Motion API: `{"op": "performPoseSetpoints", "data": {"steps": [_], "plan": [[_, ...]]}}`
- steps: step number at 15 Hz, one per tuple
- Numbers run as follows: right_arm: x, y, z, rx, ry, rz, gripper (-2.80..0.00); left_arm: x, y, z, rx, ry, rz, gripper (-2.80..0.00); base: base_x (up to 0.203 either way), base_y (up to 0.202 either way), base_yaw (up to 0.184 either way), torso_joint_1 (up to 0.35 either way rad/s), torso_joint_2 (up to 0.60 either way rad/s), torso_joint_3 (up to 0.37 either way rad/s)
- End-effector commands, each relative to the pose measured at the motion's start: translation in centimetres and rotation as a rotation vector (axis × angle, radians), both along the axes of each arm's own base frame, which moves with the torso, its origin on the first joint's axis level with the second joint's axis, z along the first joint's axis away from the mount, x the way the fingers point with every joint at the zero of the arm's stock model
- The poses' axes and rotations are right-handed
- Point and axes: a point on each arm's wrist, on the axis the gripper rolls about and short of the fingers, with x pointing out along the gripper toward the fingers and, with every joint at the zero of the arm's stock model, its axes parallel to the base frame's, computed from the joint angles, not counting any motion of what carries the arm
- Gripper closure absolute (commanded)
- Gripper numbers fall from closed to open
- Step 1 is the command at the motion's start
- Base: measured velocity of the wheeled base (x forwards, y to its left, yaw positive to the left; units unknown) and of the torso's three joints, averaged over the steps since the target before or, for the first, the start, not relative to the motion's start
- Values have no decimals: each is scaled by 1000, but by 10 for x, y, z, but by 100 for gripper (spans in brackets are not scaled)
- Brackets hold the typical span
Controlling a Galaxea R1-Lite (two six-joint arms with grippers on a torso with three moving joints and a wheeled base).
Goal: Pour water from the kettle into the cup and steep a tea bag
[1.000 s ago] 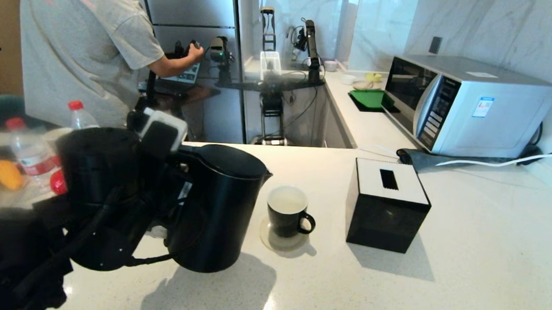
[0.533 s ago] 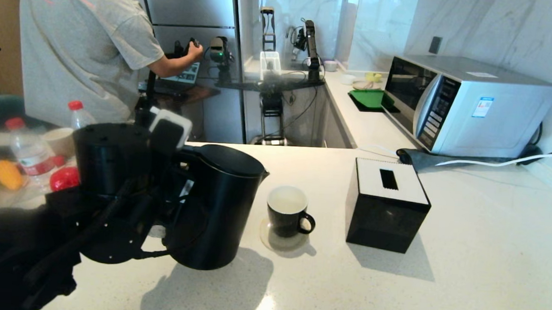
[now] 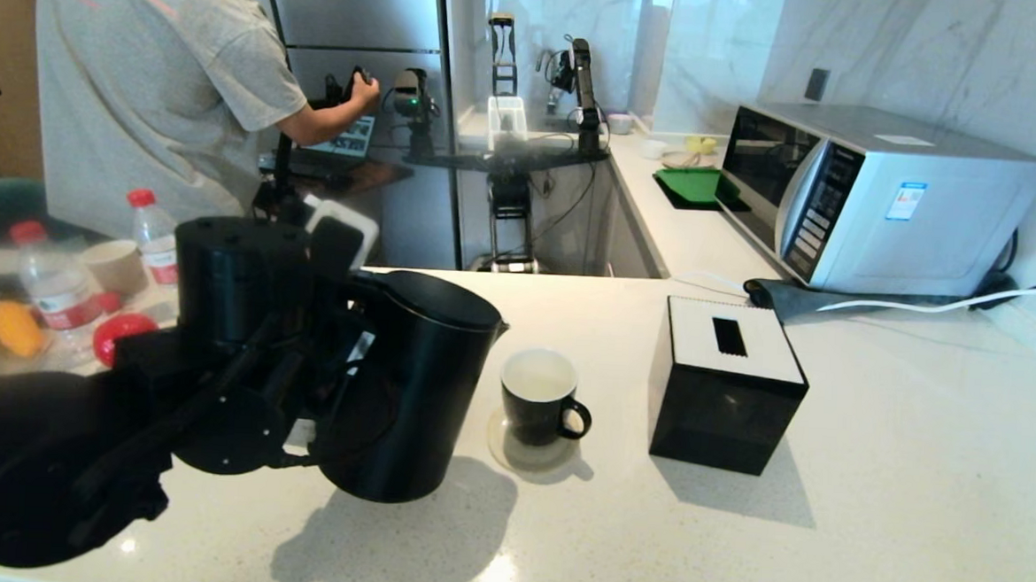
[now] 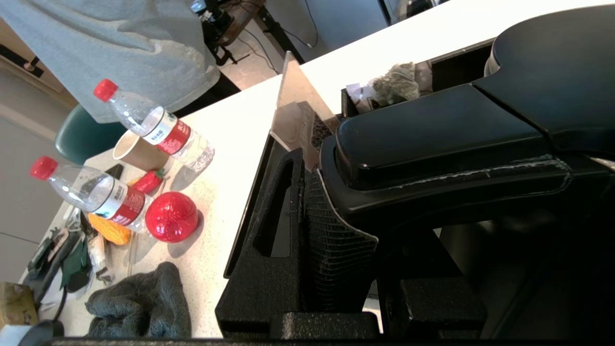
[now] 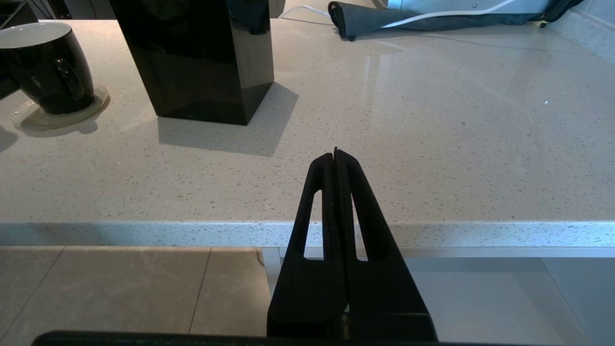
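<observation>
Kettle — handle clamped in left gripper, raised just beside cup on bench. Advice: bring spout over rim, tilt slowly. Right gripper — closed, empty, at bench edge.

Head camera looked forward and down over the tabletop. Left wrist camera sat close against the kettle. Right wrist camera faced the tabletop edge, sharing the cup.
</observation>
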Motion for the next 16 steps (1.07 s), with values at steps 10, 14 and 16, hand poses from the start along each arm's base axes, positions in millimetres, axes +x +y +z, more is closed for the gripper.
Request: {"op": "performPoseSetpoints", "data": {"steps": [10,14,16], "plan": [[0,0,0,0,1,0,0,5,-16,2,34,43,-32,0,0,0,0,0,0,0],[0,0,0,0,1,0,0,5,-18,5,52,69,-40,0,0,0,0,0,0,0],[0,0,0,0,1,0,0,5,-18,7,61,78,-33,0,0,0,0,0,0,0]]}}
